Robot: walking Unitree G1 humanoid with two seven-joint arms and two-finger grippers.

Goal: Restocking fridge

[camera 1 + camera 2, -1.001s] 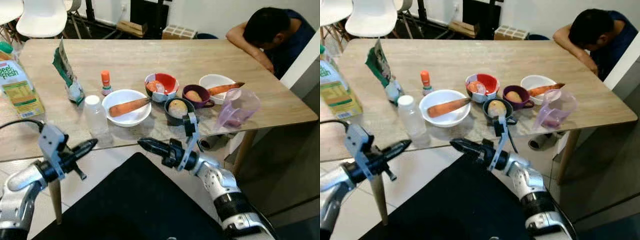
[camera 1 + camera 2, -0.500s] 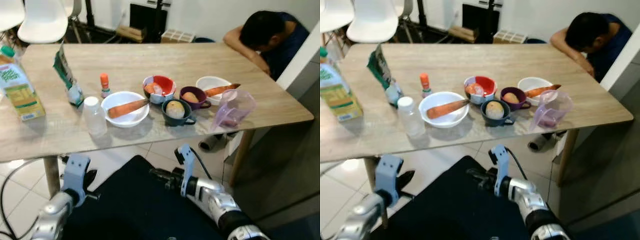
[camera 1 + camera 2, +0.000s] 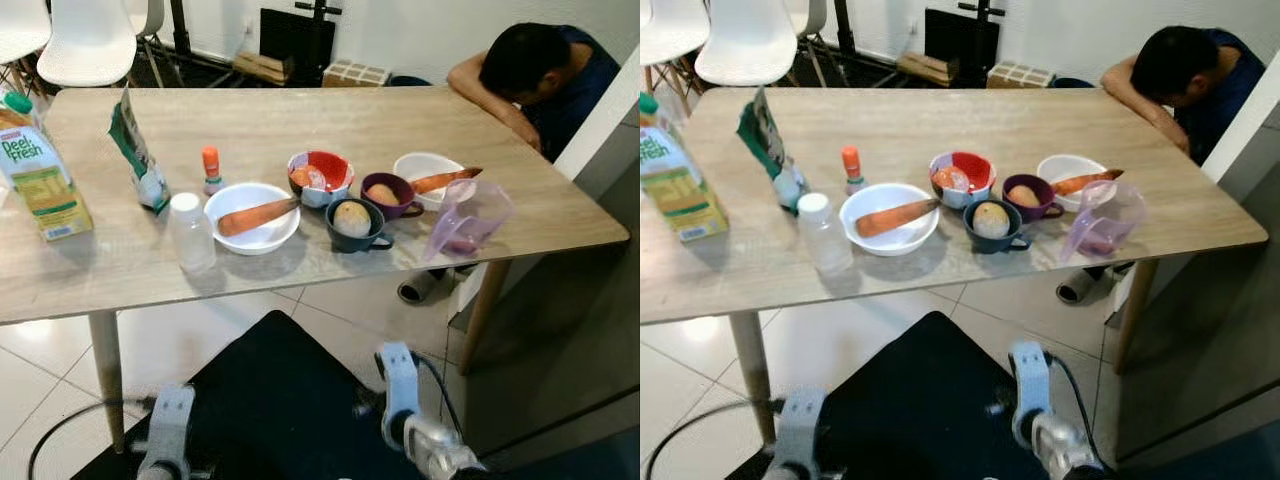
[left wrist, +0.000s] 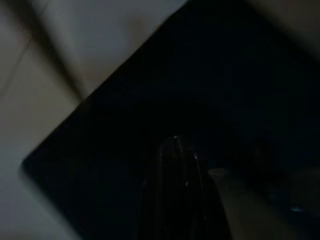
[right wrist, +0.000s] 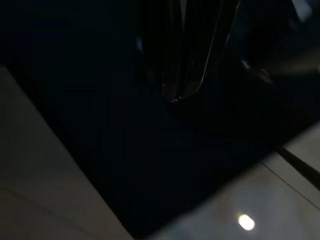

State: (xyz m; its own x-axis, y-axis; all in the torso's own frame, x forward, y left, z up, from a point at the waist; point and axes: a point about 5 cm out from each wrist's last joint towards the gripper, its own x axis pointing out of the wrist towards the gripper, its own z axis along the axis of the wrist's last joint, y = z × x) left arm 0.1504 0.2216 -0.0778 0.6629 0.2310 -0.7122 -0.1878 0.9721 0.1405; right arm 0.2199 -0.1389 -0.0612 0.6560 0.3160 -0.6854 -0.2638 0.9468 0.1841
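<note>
Both arms hung low, well short of the bench. The carrot lay lengthwise across its bowl, slightly nearer the left end effector. I couldn't tell whether either end effector's fingers were spread.

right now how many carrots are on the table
2: one carrot lies across the white bowl near the middle; the other carrot lies across the far white bowl on the right.

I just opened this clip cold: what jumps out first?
A row of bowls with a carrot and potato sits near the table's front edge. A person slumps over its far right corner. A juice carton stands far left.
</note>
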